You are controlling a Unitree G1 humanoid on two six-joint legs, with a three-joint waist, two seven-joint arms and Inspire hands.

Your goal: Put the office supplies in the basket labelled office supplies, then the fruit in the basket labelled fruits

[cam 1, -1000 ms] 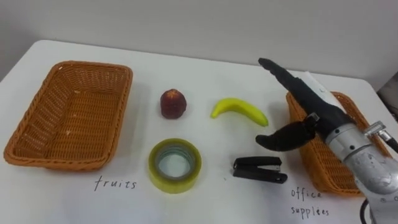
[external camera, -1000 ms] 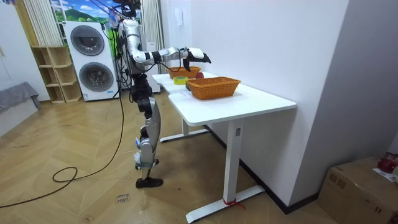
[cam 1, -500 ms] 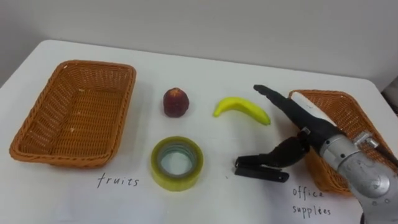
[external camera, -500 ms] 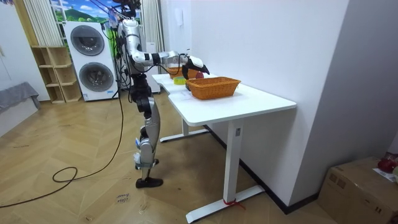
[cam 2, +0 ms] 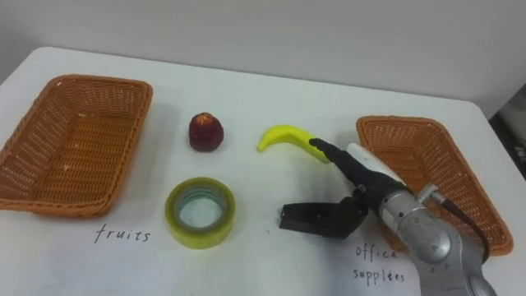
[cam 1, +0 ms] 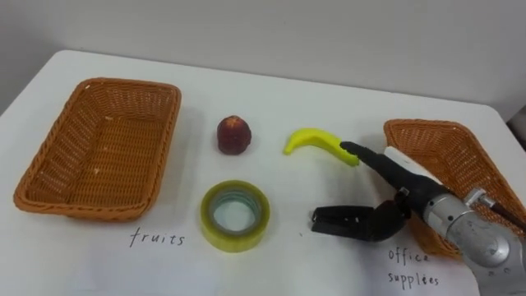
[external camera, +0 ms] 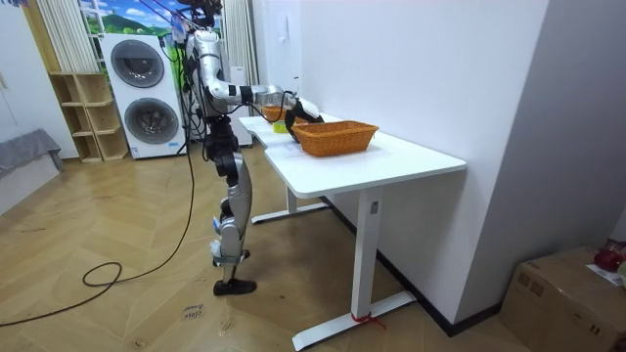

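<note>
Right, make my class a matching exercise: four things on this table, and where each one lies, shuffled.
1 banana
2 tape roll
3 stapler
4 red fruit

A far row, beside the left basket
B under the right hand thumb
C near row, in front of the red fruit
D far row, by the tips of the fingers

Pairs: 1-D, 2-C, 3-B, 4-A

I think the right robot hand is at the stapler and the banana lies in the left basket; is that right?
Not quite: the left eye view shows the banana on the table, outside the left basket. The right robot hand is at the stapler.
</note>
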